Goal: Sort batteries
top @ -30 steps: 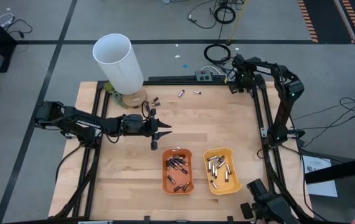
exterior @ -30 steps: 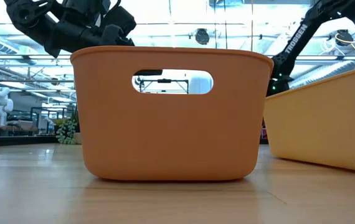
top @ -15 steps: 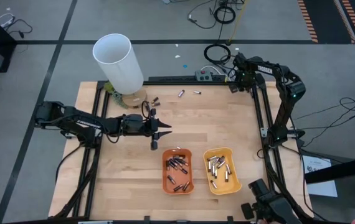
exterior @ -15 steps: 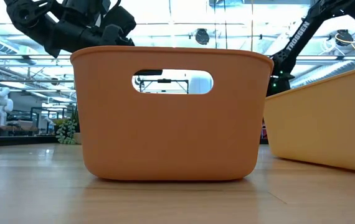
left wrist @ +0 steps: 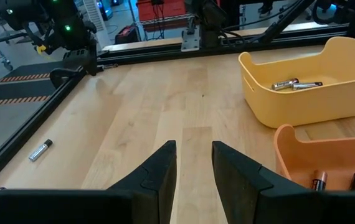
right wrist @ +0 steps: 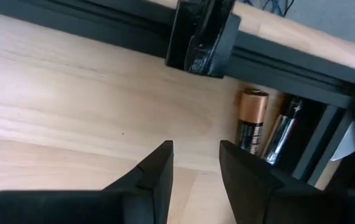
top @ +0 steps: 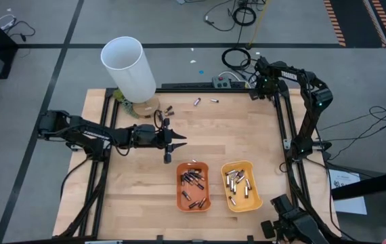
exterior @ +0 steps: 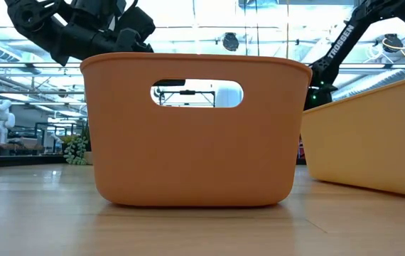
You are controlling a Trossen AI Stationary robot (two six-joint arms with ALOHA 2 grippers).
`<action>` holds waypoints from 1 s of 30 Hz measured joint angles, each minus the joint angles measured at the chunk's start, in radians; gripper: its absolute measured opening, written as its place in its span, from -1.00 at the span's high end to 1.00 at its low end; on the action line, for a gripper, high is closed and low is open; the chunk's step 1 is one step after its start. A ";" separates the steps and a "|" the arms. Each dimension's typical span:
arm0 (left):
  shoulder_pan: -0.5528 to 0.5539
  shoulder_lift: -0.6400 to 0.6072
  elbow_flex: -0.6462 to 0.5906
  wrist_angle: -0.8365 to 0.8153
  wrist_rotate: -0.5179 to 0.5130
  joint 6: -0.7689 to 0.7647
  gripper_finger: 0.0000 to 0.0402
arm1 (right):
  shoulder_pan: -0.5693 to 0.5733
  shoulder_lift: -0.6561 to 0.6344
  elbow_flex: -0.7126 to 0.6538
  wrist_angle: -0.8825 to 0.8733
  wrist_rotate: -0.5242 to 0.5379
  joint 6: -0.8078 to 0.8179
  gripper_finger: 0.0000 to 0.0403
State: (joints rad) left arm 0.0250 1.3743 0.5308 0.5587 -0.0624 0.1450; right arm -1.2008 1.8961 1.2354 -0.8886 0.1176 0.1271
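Note:
My left gripper [top: 178, 141] [left wrist: 194, 163] hovers open over bare wood beyond the orange tray, nothing between its fingers. My right gripper [top: 254, 93] [right wrist: 196, 165] points down at the table's far right corner, open and empty. Just beyond its fingers, a dark coppery battery [right wrist: 252, 127] and a silvery battery [right wrist: 283, 138] lie side by side against the black frame rail [right wrist: 302, 68]. The orange tray [top: 194, 186] holds dark batteries [left wrist: 336, 180]. The yellow tray [top: 240, 185] holds silvery ones [left wrist: 296, 84]. Loose batteries [top: 197, 102] [top: 214, 101] [top: 169, 109] lie near the far edge.
A tall white tube [top: 129, 68] stands at the far left corner. Black frame rails run along the table's edges [top: 284, 129]. In the low view the orange tray's wall [exterior: 195, 135] and the yellow tray [exterior: 373, 142] block the table behind them. Bare wood lies between the arms [top: 227, 135].

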 joint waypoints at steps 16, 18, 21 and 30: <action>0.007 0.000 0.000 0.011 0.000 0.025 0.44 | 0.050 -0.011 0.098 -0.091 0.043 -0.147 0.31; 0.007 0.000 0.000 0.010 0.000 0.025 0.44 | 0.050 -0.004 0.098 -0.106 0.051 -0.177 0.23; 0.007 0.000 0.000 0.008 0.000 0.025 0.44 | 0.050 0.002 0.098 -0.097 0.065 -0.188 0.10; 0.007 0.000 0.000 0.008 0.001 0.025 0.44 | 0.104 0.011 0.131 -0.168 0.197 -0.137 0.40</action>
State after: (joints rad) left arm 0.0319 1.3743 0.5308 0.5669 -0.0616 0.1701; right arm -1.0969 1.9076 1.3667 -1.0563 0.3142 -0.0099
